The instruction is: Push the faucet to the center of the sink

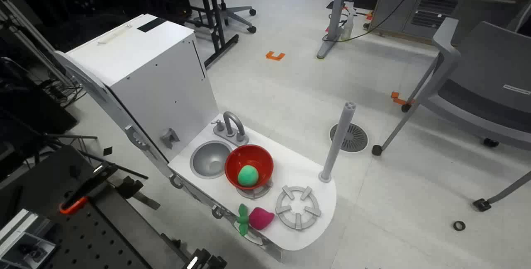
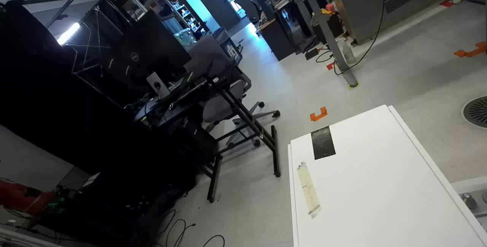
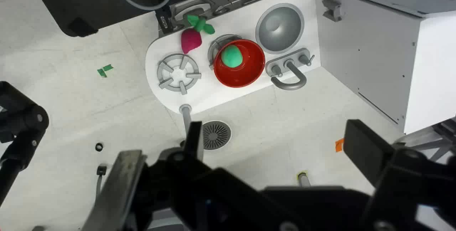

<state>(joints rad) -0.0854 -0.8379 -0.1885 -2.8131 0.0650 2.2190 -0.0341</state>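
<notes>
The faucet is a grey toy tap with a curved spout and two handles. It stands at the back edge of the white counter, behind the sink. In the wrist view, the faucet has its spout turned sideways toward the red bowl, not over the sink, a round grey basin. Only a handle and part of the base of the faucet show in an exterior view. My gripper is open with nothing between its fingers, and apart from the faucet. It is not visible in the exterior views.
A red bowl holding a green ball sits partly on a burner beside the sink. A magenta toy vegetable, a burner grate and an upright grey post stand farther along. A white cabinet walls the sink end.
</notes>
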